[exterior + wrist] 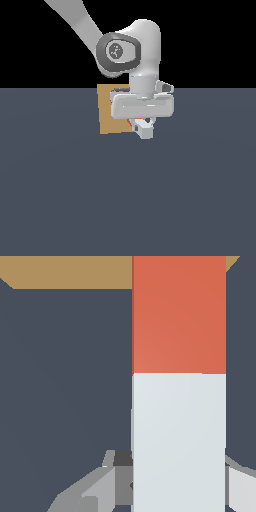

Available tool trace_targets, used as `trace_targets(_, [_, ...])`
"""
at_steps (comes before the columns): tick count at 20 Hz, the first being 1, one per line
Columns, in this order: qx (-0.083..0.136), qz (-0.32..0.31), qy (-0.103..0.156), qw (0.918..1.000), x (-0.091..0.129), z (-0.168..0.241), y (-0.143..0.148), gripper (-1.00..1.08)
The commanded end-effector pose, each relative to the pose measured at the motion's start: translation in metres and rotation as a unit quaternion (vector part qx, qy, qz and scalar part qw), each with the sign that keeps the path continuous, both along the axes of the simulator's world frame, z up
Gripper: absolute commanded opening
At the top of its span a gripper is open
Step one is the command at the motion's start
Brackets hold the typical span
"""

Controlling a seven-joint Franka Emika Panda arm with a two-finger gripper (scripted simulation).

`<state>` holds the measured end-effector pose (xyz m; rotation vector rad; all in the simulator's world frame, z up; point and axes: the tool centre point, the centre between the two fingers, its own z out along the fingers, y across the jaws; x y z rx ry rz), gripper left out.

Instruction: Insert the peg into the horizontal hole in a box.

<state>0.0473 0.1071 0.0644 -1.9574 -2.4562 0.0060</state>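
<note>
My gripper [142, 123] is shut on the peg [145, 131], whose white end pokes out below the hand toward the camera. A sliver of its orange-red part shows by the box [111, 117], a tan block standing on the floor just behind the hand, on the exterior view's left. In the wrist view the peg [178, 406] runs from my fingers [97, 491] away toward the box [70, 273], white section near the gripper [178, 483], orange-red section beyond. The peg's far end lies past the frame edge. The hole is hidden behind the hand and peg.
A flat dark grey-blue floor [125, 200] stretches all around the box. The arm's wrist and forearm [130, 50] rise above the box toward the exterior view's upper left.
</note>
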Motion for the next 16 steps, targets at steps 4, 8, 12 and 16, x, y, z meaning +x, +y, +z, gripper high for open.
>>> trace_targets(4, [0.001,0.001,-0.002,1.0000,-0.010,0.002,0.045,-1.00])
trace_targets(8, [0.001,0.001,-0.002,1.0000,-0.017,0.003,0.074,-1.00])
trace_targets(12, [0.001,0.001,-0.003,1.0000,-0.019,0.003,0.089,-1.00])
trace_targets(16, [0.001,0.001,-0.003,1.0000,-0.018,0.003,0.091,-1.00])
